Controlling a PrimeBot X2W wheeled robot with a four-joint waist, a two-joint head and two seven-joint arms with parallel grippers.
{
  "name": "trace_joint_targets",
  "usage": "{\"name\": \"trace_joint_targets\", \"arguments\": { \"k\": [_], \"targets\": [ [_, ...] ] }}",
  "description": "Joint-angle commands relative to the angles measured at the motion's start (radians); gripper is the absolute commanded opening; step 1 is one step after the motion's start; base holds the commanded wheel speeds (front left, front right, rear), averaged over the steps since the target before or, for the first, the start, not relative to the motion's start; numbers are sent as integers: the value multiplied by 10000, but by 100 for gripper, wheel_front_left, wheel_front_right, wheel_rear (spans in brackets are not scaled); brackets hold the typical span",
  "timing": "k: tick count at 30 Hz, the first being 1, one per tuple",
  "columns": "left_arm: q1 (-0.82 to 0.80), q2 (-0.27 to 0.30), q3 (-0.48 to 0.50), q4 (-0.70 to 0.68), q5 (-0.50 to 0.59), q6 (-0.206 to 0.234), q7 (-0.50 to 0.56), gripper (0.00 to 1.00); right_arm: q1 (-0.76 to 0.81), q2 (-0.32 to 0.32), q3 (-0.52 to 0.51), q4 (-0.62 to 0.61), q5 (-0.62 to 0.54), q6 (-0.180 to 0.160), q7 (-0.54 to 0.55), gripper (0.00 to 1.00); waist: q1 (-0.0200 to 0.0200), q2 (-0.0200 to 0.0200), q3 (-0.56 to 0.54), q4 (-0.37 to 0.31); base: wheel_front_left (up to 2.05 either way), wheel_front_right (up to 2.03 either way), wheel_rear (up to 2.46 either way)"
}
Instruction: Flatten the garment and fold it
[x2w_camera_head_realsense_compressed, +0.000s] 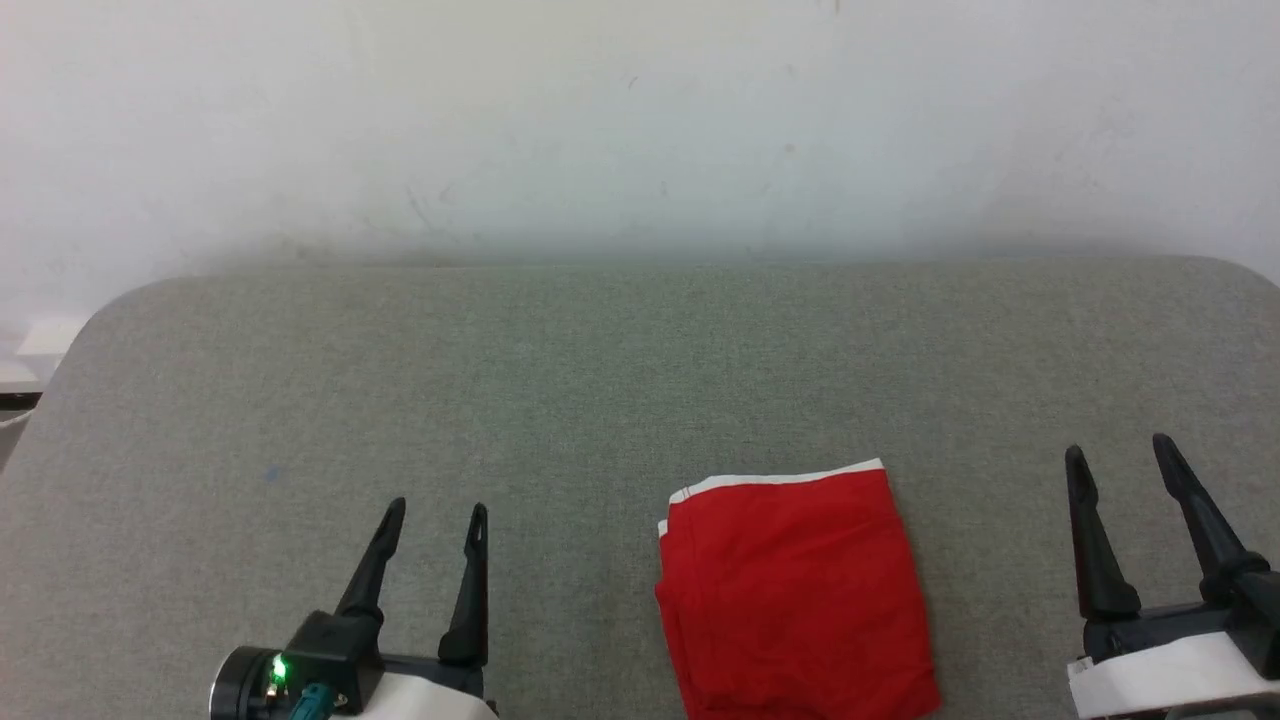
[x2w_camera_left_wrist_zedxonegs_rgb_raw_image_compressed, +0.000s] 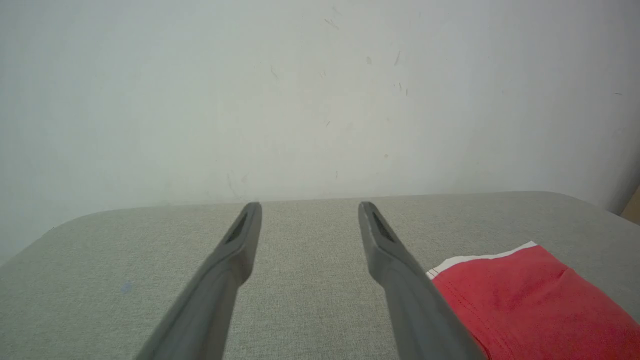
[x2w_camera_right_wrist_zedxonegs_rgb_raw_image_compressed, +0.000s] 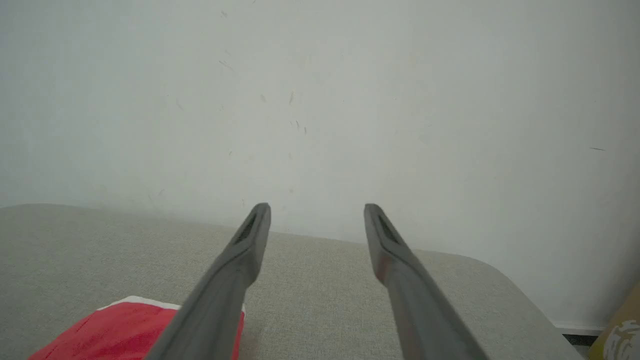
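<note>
Left pincer spread, right pincer spread, folded garment between them, grey table, white wall behind

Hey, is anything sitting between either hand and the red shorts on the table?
Nothing visible does. The red shorts lie folded between the left hand and the right hand. Both hands are open and clear of the cloth, with bare grey table in each gap.

Cut off at the bottom of the head view: near end of the garment. Partly hidden behind a gripper finger in each wrist view. Tan thing in the right wrist view's corner, cut off, too little to name.
</note>
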Motion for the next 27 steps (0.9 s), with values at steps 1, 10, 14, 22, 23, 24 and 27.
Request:
{"name": "trace_joint_targets", "arguments": {
  "k": [1,10,14,22,23,24,27],
  "targets": [
    [45,-42,0,11,-24,19,-47,100,119,-54,38,-9,78,-19,-54,100,0,1,28,57,0,0,0],
    [-173,-47,-76,-21,35,-25,-47,100,9,-826,782,-183,966,-19,1809,100,0,1,485,284,0,0,0],
    [-363,-49,-194,21,63,-40,-47,100,-307,-1640,1517,-200,2343,-19,4191,100,0,1,916,424,0,0,0],
    [-881,-51,-578,212,16,-9,-47,100,-1378,-2008,2073,611,4556,-19,7899,100,0,1,1593,929,0,0,0],
    [-943,-51,-632,234,19,4,-47,100,-1506,-1947,2081,816,4679,-19,8132,100,0,1,1651,1017,0,0,0],
    [-996,-51,-671,252,15,20,-47,100,-1627,-1860,2086,1032,4786,-19,8339,100,0,1,1702,1097,0,0,0],
    [-1107,-52,-741,290,8,65,-47,100,-1945,-1685,2074,1712,4686,-19,8745,100,0,1,1809,1312,0,0,0]
  ]
}}
